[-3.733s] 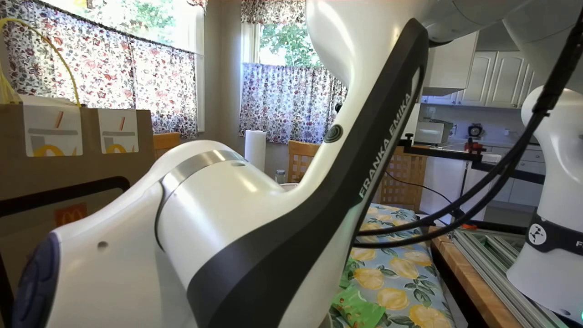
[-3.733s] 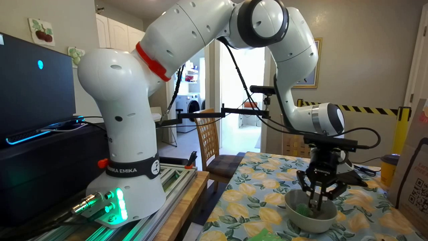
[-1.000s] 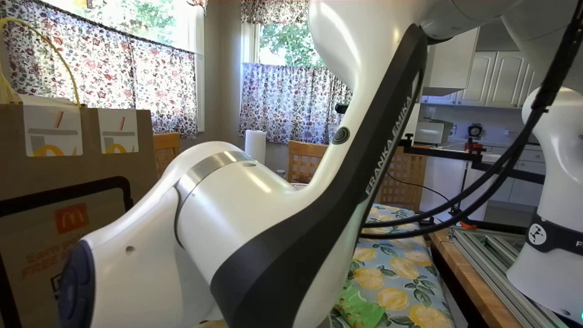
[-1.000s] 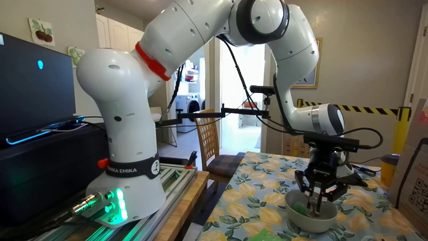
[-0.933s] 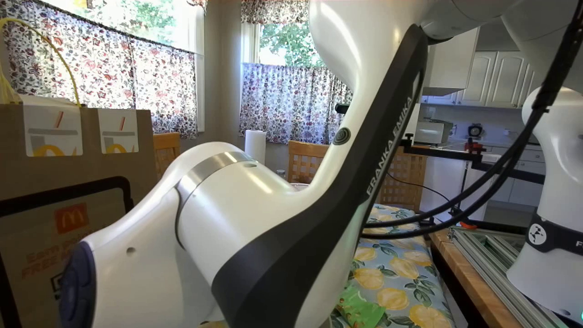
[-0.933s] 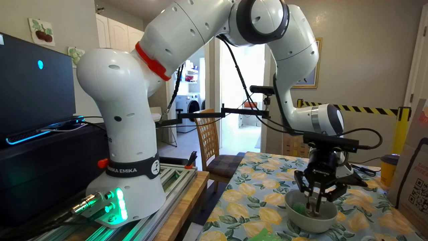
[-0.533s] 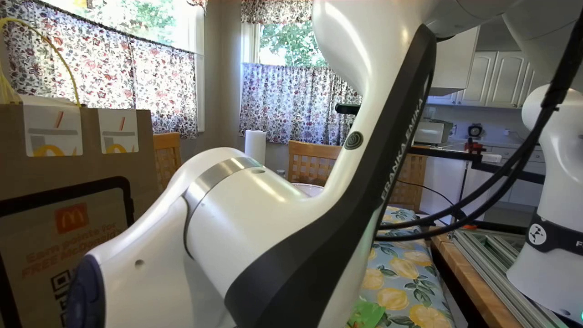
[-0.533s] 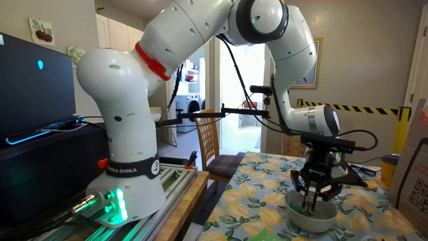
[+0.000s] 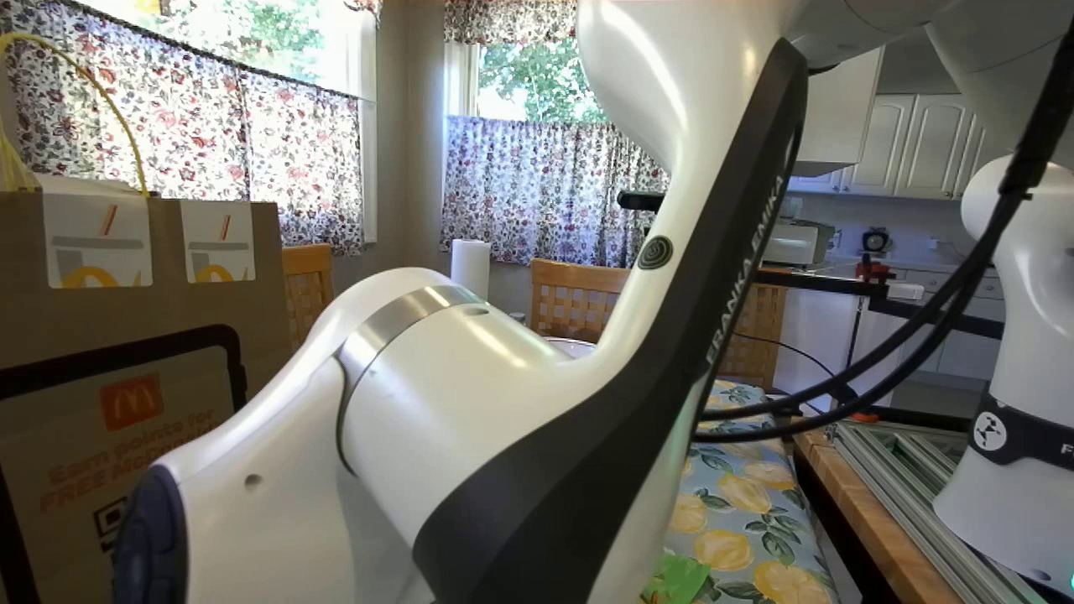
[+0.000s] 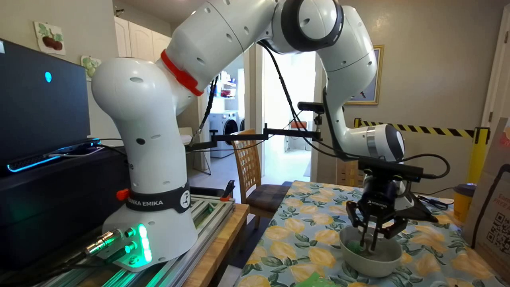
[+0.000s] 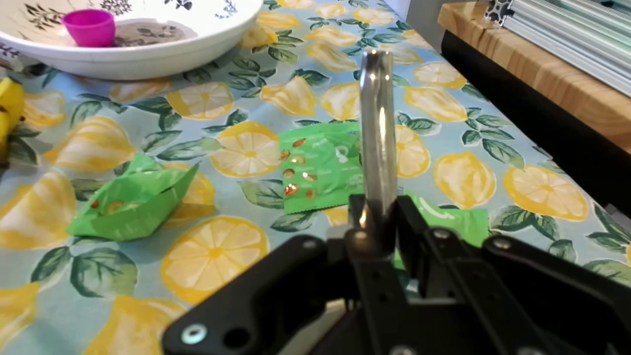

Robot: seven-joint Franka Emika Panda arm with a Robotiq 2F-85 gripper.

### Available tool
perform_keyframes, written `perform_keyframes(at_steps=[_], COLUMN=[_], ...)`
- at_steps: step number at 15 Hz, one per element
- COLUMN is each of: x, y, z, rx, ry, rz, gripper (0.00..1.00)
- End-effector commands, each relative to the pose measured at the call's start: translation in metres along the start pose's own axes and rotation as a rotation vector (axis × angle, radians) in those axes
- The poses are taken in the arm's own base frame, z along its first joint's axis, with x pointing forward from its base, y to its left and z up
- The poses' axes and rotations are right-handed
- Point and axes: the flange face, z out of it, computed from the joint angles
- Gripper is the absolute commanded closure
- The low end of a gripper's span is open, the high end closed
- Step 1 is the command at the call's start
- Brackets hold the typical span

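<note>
We've got the gripper [image 10: 367,246] pinching a metal handle [image 11: 378,128], jaws nearly together, down in the bowl [image 10: 370,267], well inside the table's [image 10: 310,235] robot-side edge. Grip looks made, nothing released; the green ball [image 10: 353,246] sits there too.

“FRANKA EMIKA” is lettered along the arm's dark stripe [image 9: 663,369] and, partly cut off, on the base collar [image 10: 159,203], “ROBOTIQ” is marked on the gripper [image 10: 367,248], and “Earn points for FREE” is printed beneath an M logo [image 9: 132,402] on the paper bag [image 9: 168,319].
</note>
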Motion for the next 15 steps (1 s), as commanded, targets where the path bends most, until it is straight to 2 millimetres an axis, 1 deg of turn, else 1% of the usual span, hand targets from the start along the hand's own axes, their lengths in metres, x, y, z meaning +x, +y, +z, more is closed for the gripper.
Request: perform_keyframes(at_steps=[1,4,7,11,15], x=[-0.008,-0.013,-0.015,-0.014,-0.010], y=[0.010,0.016,0.018,0.013,0.005], z=[-0.002,0.000,0.006,0.007,0.003], rx=[0.017,0.031,0.036,0.011,-0.014], ry=[0.021,0.022,0.002,-0.030,-0.044], rz=[0.013,0.032,0.034,0.006,-0.033], gripper=[0.96,0.96,0.96,0.96,0.96])
